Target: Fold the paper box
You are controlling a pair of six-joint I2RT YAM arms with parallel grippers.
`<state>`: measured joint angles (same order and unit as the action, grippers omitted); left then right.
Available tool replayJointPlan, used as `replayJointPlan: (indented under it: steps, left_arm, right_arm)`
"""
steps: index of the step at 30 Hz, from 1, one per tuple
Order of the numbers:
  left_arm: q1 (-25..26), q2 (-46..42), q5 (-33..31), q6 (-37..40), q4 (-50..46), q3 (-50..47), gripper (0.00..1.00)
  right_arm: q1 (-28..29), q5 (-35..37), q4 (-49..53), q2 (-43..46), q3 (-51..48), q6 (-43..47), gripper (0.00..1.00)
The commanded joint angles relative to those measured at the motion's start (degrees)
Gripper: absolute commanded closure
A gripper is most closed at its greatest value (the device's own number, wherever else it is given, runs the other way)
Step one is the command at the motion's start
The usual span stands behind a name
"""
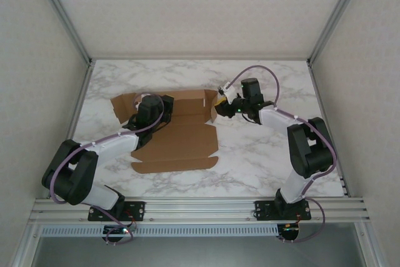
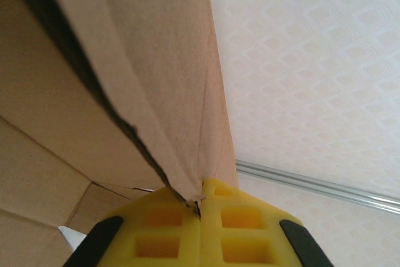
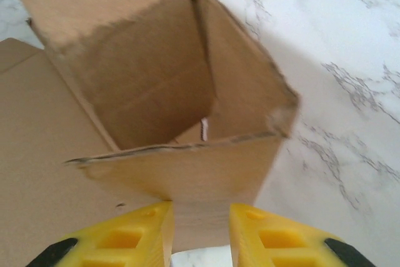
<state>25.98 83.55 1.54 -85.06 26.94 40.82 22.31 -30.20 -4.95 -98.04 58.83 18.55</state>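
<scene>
Left gripper [image 2: 200, 209]: pressed together, pinching the top edge of the paper box's far wall, near the middle of its length. The cardboard runs straight into the seam between the yellow pads [image 2: 165, 232].

Right gripper [image 3: 200, 217]: fingers [image 3: 134, 242] apart, flanking the near wall of the corner at the box's right end. A strip of cardboard sits between them. Whether they bear on it cannot be told.

Location: the box lies on the marble table [image 1: 269, 154], mid-table, between the two arms. The left arm reaches over its left part.

Progress, as judged: partial.
- Done: the far wall stands upright, and at the right end the walls meet in an open-topped corner pocket, seen from the right wrist.
- In hand: the far wall, upright but not seen locked.
- Left to do: the large near panel with its side tabs lies flat on the table, so front and lid are unfolded and nothing is tucked closed.

I put the work at under halfway.

Orientation: the forming tray has its long axis across the table, left to right, along the far edge of the sheet. Its opening faces up. The flat panel extends from it toward the arm bases.
</scene>
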Motion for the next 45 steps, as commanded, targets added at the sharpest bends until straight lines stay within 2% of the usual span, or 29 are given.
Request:
replayJointPlan:
  steps: [1, 10, 24, 25, 30, 32, 33, 40, 45]
  left_arm:
    - [-0.5, 0.2, 2.4, 1.5, -2.3, 1.0, 1.0]
    - [-0.9, 0.4, 2.9, 1.1, -1.5, 0.3, 1.0]
    - [-0.9, 0.9, 4.7, 0.8, 0.0, -0.6, 1.0]
    - [-0.9, 0.8, 4.8, 0.8, 0.0, -0.7, 1.0]
    - [-0.9, 0.4, 4.8, 1.1, 0.3, -1.3, 1.0]
    - [-0.9, 0.5, 5.0, 1.1, 0.4, -1.4, 1.0]
    - [-0.9, 0.6, 5.0, 1.1, 0.5, -1.5, 1.0]
    - [-1.0, 0.3, 5.0, 1.4, 0.1, -1.6, 1.0]
    - [-1.4, -0.2, 4.8, 2.0, -0.6, -1.6, 1.0]
  right_arm:
    - [1.6, -2.5, -0.2, 2.1, -0.3, 1.5, 0.71]
    - [3.8, -3.2, 1.4, 3.9, -1.5, 1.9, 0.72]
    - [8.6, 4.0, 1.2, 1.5, -0.7, 2.7, 0.72]
    - [8.7, 5.0, 0.1, 1.7, -0.9, 2.1, 0.72]
    - [9.7, 20.1, -2.5, 0.0, -0.1, 0.4, 0.68]
    - [9.7, 23.4, -2.0, -1.3, 0.9, 0.3, 0.68]
    - [9.7, 23.6, -1.9, -1.8, 1.2, 0.8, 0.68]
    - [9.6, 12.3, -1.0, 2.1, -1.0, 5.1, 0.7]
    - [7.6, 5.2, 6.4, 6.0, -1.2, 8.7, 0.74]
